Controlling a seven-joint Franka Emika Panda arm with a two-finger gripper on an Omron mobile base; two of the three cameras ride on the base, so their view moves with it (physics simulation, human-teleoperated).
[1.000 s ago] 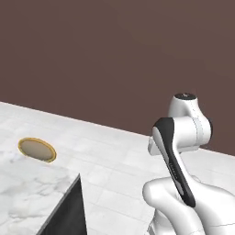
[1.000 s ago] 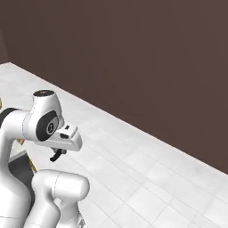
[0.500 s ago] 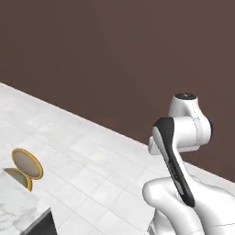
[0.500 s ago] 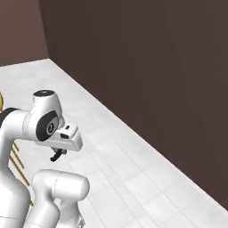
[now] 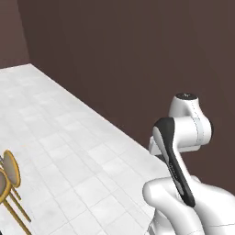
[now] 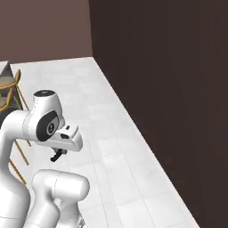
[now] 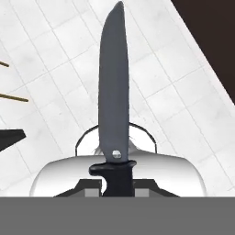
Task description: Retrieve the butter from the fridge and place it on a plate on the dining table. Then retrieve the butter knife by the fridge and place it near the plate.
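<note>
The butter knife (image 7: 114, 98) is pinched by its handle in the closed gripper (image 6: 56, 155), blade pointing straight ahead of it, while the view has swung from the tabletop to floor (image 5: 69, 151) and stool (image 5: 9, 176), so carrying is judged underway.

White glossy arm (image 5: 183, 137), rounded segments, black curved band at elbow joint (image 5: 172, 156), dark cap (image 6: 43, 93) at 12 o'clock.
</note>
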